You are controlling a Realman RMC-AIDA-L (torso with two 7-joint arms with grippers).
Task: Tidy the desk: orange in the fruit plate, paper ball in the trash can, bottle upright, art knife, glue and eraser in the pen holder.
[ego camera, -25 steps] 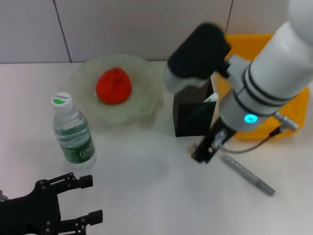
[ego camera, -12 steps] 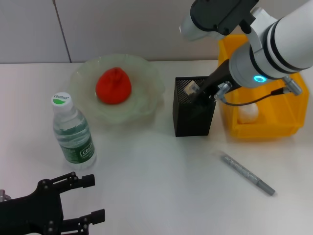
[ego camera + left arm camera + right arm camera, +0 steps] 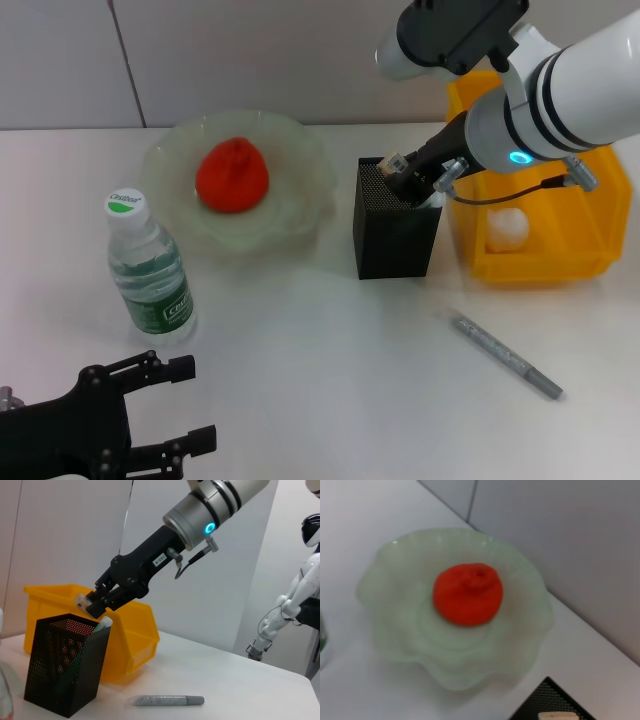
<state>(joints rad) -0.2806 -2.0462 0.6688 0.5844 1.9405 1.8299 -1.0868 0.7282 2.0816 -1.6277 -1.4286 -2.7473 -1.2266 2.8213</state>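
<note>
Black mesh pen holder (image 3: pixel 395 232): standing upright on the white worktop (image 3: pixel 320 360), just beside the trash can, with a pale stick-like thing poking out of its top on the bin side, can't tell what it is.
Right end effector (image 3: pixel 400 178): I've got it hanging right over the holder's open top, fingers pinched shut on the eraser.
Eraser (image 3: pixel 394 166): small beige block held at the fingertips, just above the holder's rim, not inside. The left wrist view shows it sitting a little higher than the mesh edge (image 3: pixel 83 600).
Left end effector (image 3: pixel 165 405): parked low at the near edge of the worktop on my left, fingers spread apart with nothing between them.
Orange (image 3: pixel 232 175): sitting in the middle of the fruit plate.
Fruit plate (image 3: pixel 170 150): pale green wavy dish at the back, next to the holder but apart from it.
Bottle (image 3: pixel 146 268): standing upright, cap on, in front of the plate, well clear of everything else.
Trash can (image 3: pixel 540 265): yellow bin on my right, with a white crumpled paper ball (image 3: pixel 506 228) lying inside.
Grey pen-shaped tool (image 3: pixel 505 355): lying flat on the worktop in front of the bin, on its own. Can't tell from here if it's the knife.
</note>
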